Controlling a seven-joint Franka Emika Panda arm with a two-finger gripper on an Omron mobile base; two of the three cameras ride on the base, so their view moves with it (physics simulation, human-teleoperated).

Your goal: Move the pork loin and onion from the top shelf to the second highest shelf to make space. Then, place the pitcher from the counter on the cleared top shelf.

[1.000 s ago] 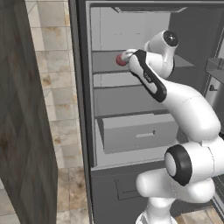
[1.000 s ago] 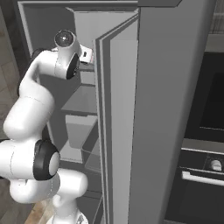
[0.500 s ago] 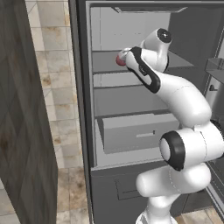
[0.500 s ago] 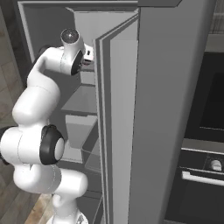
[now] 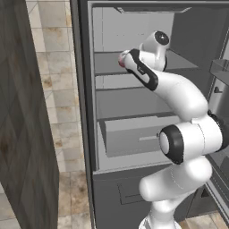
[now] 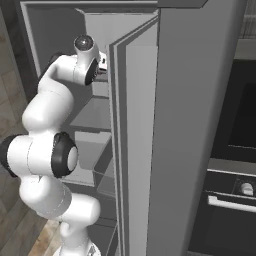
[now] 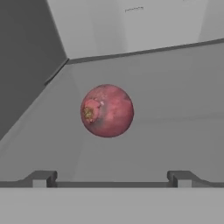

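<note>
Hand view shows the onion (image 7: pixel 107 110) lying on the top shelf (image 7: pixel 175 135), a little left of the middle line between the two dark fingertips (image 7: pixel 40 179) that rise at the bottom. The gripper (image 7: pixel 109 179) stands wide, with nothing between its jaws, and the onion is ahead of the tips, not yet between them. The left wall of the compartment is near the onion on that side, and the white back wall is behind it.

In the left base view the arm reaches into the open fridge, and a small red part of the onion (image 5: pixel 121 61) shows at the left end of the top shelf (image 5: pixel 107 62), just beside the hand. The second highest shelf (image 5: pixel 120 82) lies directly under it and looks free at its left part. The pork loin cannot be made out in these pictures.

The step in hand seems to be the approach to grasp the onion. To do it well, the hand should probably shift slightly to the left in its own view, so that the ball sits centred between the tips, and then advance until the widest part of the ball is between the pads. Because the onion is round and smooth, it may roll away if one finger touches it first; a slow, level closing at the middle height would likely be safer. The left finger needs room from the side wall.
</note>
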